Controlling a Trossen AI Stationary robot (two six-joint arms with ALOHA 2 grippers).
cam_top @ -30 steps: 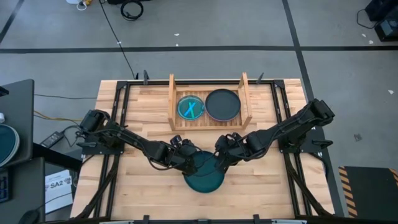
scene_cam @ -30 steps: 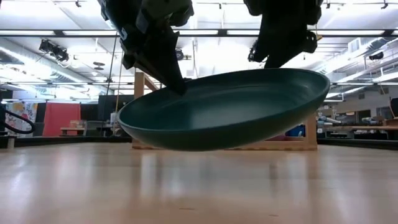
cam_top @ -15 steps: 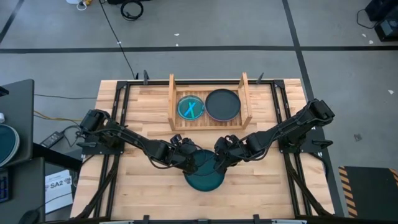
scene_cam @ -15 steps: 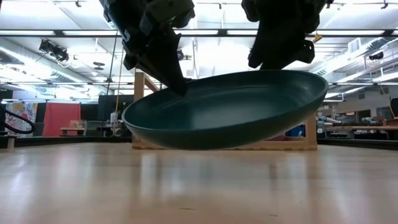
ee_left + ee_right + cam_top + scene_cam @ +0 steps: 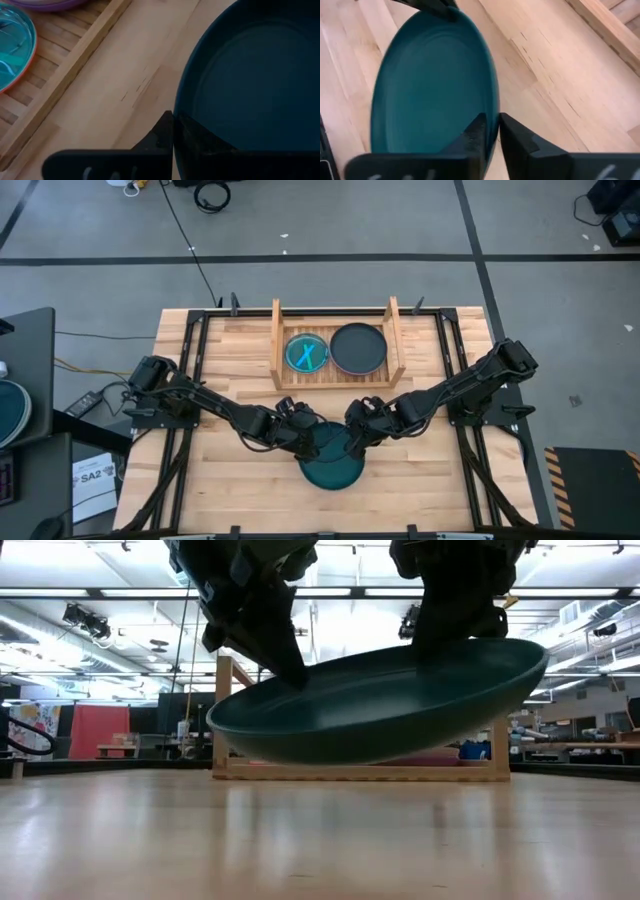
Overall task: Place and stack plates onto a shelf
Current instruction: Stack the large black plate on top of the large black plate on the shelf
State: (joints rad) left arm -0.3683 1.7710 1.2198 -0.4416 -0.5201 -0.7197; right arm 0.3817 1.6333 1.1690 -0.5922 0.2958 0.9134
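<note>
Dark left claw (image 5: 308, 438) and right claw (image 5: 350, 442) each pinch opposite rims of 1 teal plate (image 5: 330, 461), held tilted above the desk (image 5: 420, 490). Beyond it, the shelf (image 5: 282, 343) carries a cyan plate (image 5: 306, 354) beside a dark plate (image 5: 358, 348).

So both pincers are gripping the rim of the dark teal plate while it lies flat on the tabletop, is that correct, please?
Not quite: the dark teal plate is not lying flat on the tabletop. The low view shows it lifted clear and tilted. Both the left pincer and the right pincer do grip its rim.
</note>
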